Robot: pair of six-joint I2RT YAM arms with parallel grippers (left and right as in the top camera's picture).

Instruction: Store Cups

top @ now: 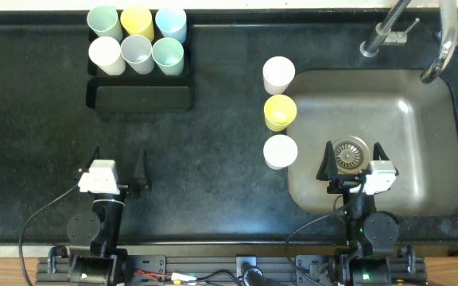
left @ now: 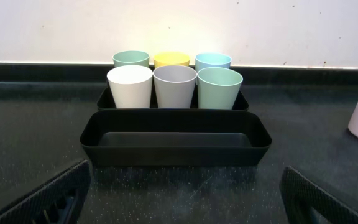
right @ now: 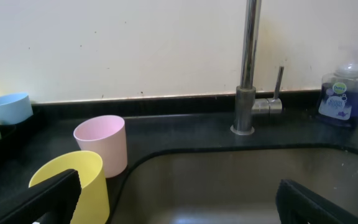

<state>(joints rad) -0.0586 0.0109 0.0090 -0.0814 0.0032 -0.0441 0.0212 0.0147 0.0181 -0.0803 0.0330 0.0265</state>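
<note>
Our left pincer (top: 118, 161) and right pincer (top: 353, 156) are both spread wide, empty; a yellow cup (top: 280, 112) stands beside the sink (top: 420, 159).

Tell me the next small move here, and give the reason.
Probably swing the right pincer leftward toward the white cup nearest it: the pincer is open and empty over the sink, the yellow cup and pink cup also stand loose on the counter, and the front tray holds nothing.

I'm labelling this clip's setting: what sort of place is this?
Probably a kitchen counter: a steel sink with a tap, a soap bottle and plastic cups.
</note>
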